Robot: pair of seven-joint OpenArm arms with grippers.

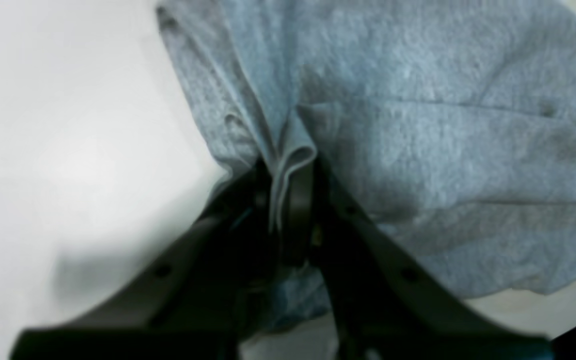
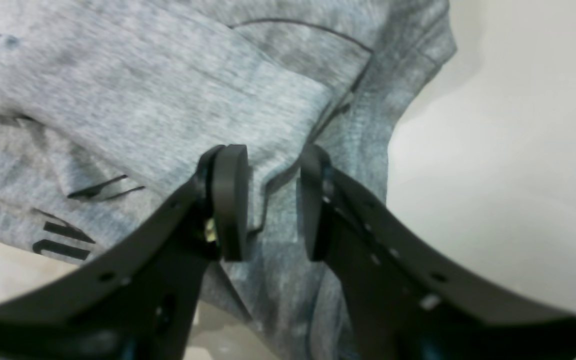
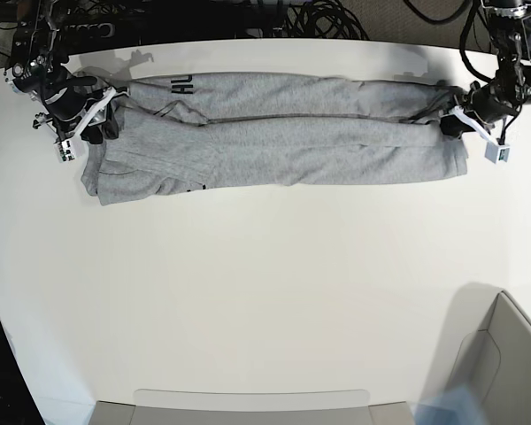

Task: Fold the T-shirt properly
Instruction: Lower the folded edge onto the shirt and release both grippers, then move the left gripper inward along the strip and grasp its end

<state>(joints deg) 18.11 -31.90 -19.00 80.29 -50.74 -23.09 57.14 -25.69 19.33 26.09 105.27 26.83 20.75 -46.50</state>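
Tabletop (image 3: pixel 265 301): white, with cables along its far edge.
T-shirt (image 3: pixel 274 133): grey, folded lengthwise into a long band across the far part of the tabletop, black letters showing near one end.
Left tool (image 1: pixel 288 200): clamped on a fold of T-shirt cloth at one end.
Right tool (image 2: pixel 268 200): pads apart, cloth lying between them, at the lettered end.
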